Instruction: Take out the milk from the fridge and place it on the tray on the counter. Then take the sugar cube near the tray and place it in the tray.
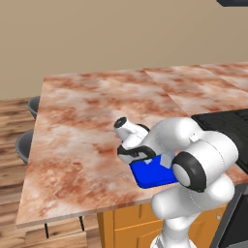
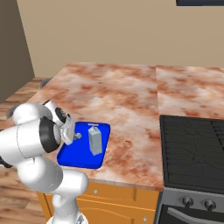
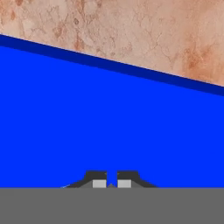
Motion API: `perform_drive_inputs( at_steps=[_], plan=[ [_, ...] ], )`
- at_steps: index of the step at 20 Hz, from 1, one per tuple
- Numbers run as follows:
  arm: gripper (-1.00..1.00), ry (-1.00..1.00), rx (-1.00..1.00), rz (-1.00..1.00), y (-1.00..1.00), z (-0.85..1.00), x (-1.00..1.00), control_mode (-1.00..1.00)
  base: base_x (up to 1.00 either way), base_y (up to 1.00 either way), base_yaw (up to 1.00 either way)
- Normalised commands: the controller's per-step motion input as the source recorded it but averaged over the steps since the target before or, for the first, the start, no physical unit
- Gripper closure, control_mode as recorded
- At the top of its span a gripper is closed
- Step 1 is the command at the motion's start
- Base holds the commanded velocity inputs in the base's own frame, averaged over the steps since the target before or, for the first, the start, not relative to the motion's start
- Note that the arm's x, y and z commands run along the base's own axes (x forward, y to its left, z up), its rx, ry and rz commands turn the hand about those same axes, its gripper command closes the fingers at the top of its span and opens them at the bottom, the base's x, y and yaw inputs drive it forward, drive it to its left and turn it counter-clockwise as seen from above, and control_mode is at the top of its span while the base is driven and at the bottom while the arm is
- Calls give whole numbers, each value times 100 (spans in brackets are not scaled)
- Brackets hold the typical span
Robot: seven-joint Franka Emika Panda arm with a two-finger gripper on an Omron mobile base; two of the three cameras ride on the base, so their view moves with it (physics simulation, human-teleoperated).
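From the left base view, I see my arm folded low over the near edge of the marbled worktop (image 1: pixel 92 121), its white links covering most of the blue tray (image 1: pixel 150 175); only one corner and a strip of the tray's near side show beneath the wrist. Two dark stools (image 1: pixel 26 145) stand off the worktop's left end, above the wooden floor. A black stove top (image 1: pixel 227 126) sits at the right.

From the right base view, the tray (image 2: pixel 81 158) lies flat near the front edge of the worktop (image 2: pixel 131 96), just left of the stove top (image 2: pixel 192 148). The milk (image 2: pixel 95 140) stands upright inside the tray, toward its right side, gabled top up. My gripper (image 2: pixel 77 136) reaches in from the left over the tray's left half, apart from the milk, with a small pale thing at its tip that I cannot make out well enough to call the sugar cube.

From the hand view, the gripper (image 3: pixel 112 180) looks down on bare blue tray floor (image 3: pixel 109 127), with the tray's darker rim (image 3: pixel 131 70) running slantwise and worktop stone (image 3: pixel 131 30) beyond it. The two dark fingertips (image 3: pixel 96 177) stand almost together, clenched with only a sliver between them; I cannot tell whether anything sits in that sliver.
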Motion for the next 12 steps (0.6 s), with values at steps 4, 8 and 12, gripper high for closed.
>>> perform_drive_inputs(
  at_steps=[4, 8, 12],
  plan=[
    [100, 7, 1, 3, -4, -37, 0, -100, 0, 0, 0],
    [100, 4, 1, 4, -6, -33, 0, -100, 0, 0, 0],
    [100, 3, 1, 4, -6, -40, 0, -100, 0, 0, 0]
  ],
)
